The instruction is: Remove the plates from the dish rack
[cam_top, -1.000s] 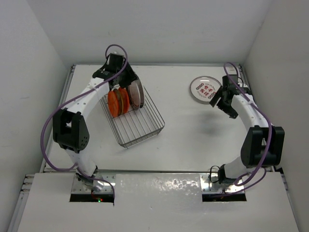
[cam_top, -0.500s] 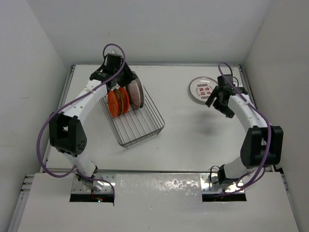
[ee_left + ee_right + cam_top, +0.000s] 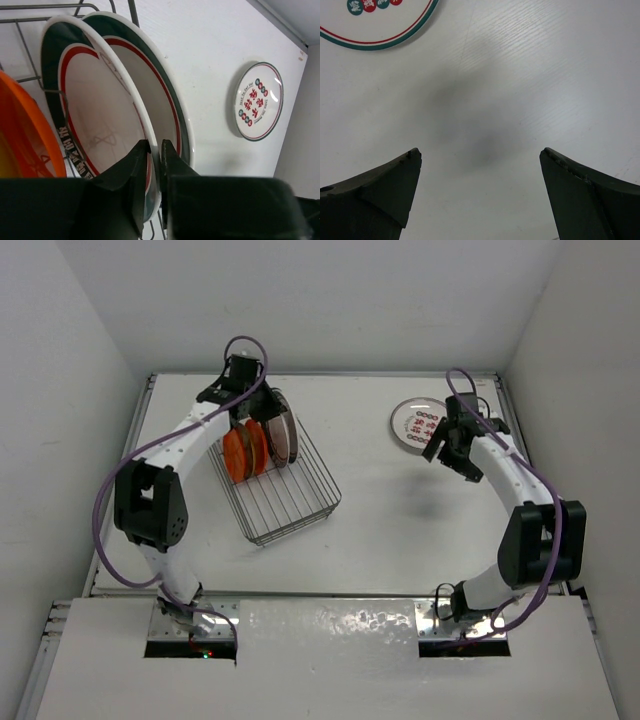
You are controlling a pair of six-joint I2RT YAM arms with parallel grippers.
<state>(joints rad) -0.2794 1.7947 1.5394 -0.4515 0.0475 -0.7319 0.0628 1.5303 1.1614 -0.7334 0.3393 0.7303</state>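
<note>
The dark wire dish rack (image 3: 290,495) stands at the back left. Two orange plates (image 3: 243,450) stand upright in it, and one also shows in the left wrist view (image 3: 20,135). Beside them stand two white plates with teal-and-red rim bands (image 3: 284,433). My left gripper (image 3: 266,410) is shut on the rim of the nearer white plate (image 3: 95,115), its jaws (image 3: 154,146) pinching the edge; the second one (image 3: 150,80) stands right behind. A white plate with red marks (image 3: 417,423) lies flat on the table (image 3: 260,107) (image 3: 380,25). My right gripper (image 3: 441,447) (image 3: 480,152) is open and empty beside it.
White walls close in the table on the left, back and right. The rack's wire rim (image 3: 50,7) runs below the tops of the standing plates. Bare tabletop (image 3: 400,520) lies between the rack and the right arm.
My right gripper has stayed open beside the marked plate, which still lies flat on the table. My left gripper has closed on one of the white plates in the rack.
</note>
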